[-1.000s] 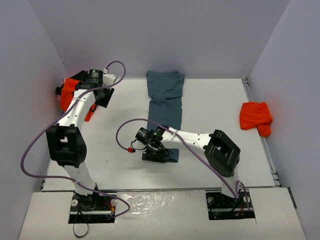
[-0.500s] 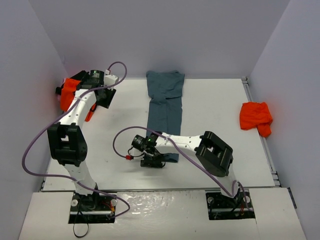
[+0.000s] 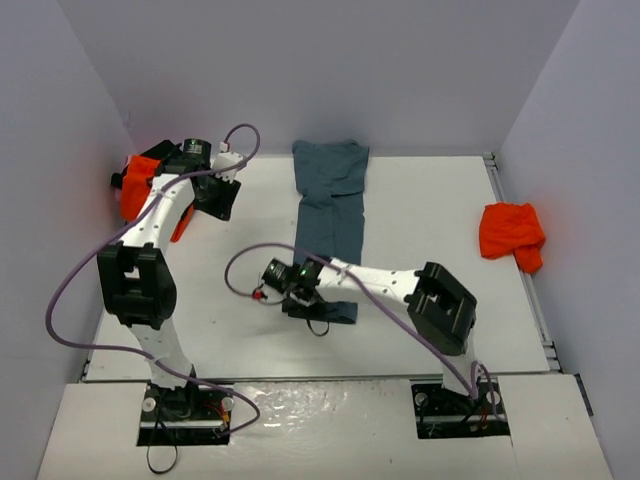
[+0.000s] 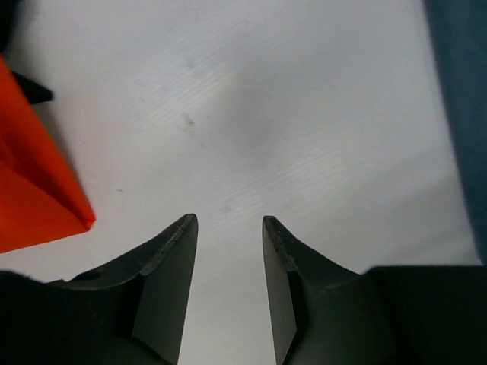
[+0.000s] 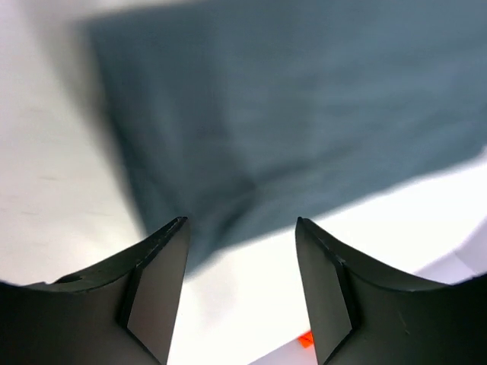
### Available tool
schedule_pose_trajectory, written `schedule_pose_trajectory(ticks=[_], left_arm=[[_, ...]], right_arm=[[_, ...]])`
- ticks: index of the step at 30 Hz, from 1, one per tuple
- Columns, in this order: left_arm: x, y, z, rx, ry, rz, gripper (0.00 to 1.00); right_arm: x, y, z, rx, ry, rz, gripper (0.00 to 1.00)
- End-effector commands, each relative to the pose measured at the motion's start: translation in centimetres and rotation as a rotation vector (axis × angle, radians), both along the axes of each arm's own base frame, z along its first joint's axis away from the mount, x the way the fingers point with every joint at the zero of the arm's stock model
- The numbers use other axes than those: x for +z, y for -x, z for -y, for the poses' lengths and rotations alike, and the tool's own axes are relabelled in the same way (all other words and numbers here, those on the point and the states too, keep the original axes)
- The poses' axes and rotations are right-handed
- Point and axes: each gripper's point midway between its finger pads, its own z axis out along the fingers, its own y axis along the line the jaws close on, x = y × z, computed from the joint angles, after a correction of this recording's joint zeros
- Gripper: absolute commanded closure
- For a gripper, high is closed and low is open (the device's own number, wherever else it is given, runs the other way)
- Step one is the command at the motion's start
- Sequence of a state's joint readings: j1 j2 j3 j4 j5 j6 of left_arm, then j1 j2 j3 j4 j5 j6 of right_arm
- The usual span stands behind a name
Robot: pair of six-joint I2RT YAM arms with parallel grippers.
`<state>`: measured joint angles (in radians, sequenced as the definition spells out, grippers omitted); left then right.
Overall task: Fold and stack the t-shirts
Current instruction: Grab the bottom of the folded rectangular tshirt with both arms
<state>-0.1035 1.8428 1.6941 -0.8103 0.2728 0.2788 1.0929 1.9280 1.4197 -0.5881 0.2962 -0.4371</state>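
Observation:
A grey-blue t-shirt [image 3: 331,195], folded into a long strip, lies from the back centre toward the front. My right gripper [image 3: 321,314] hovers open over its near end; in the right wrist view the shirt [image 5: 289,106] fills the top and the jaws [image 5: 240,224] stand wide apart and empty, over its edge and bare table. One orange t-shirt [image 3: 511,234] lies crumpled at the right. Another orange t-shirt [image 3: 139,186] lies at the back left. My left gripper [image 3: 222,197] is open and empty just right of it, over bare table [image 4: 228,222], with orange cloth [image 4: 34,186] at the left.
White table [image 3: 430,210] enclosed by grey walls on the left, back and right. The grey shirt's edge [image 4: 466,114] shows at the right of the left wrist view. The arms' purple cables loop above the table at the left and centre.
My right gripper has shifted about the near end of the grey shirt, rising a little and moving slightly toward the back. My left gripper has moved a little right, away from the orange shirt.

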Motion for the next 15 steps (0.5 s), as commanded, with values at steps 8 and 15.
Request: schedule_pose_trajectory(ticks=[8,15], left_arm=[[-1.7,13.1,11.3,-0.331,0.370,-0.586,0.65],[-3.0,17.1,13.1,-0.352,0.480,-0.741,0.64]], right_arm=[[9.0,-8.4,13.0,-0.613,-0.444,-0.117,0.43],[1.2,-1.7,13.1,-0.772,-0.612,-0.710,0.44]])
